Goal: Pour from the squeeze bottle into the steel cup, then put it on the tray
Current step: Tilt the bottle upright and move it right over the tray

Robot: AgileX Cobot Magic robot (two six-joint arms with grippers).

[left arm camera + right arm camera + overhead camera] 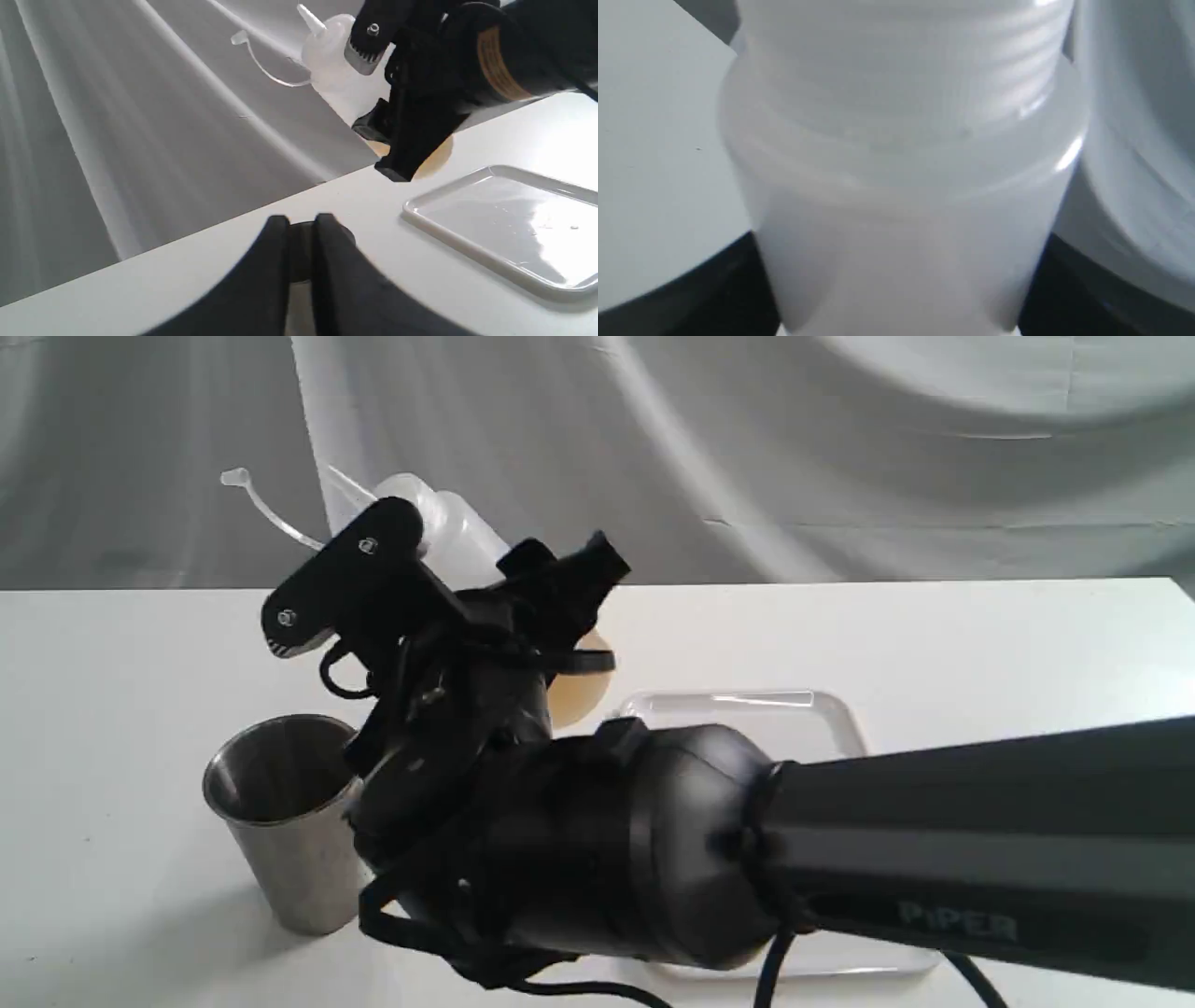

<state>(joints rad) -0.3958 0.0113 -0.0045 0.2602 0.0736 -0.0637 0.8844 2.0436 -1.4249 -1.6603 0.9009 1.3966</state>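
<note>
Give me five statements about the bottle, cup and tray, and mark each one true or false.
1. The right gripper holds the squeeze bottle off the table. True.
2. The steel cup lies on its side. False: it stands upright.
3. The bottle rests on the tray. False: it is in the air, in the gripper.
4. The cap hangs loose, leaving the nozzle uncovered. True.
5. The nozzle points down into the cup. False: it points upward.
</note>
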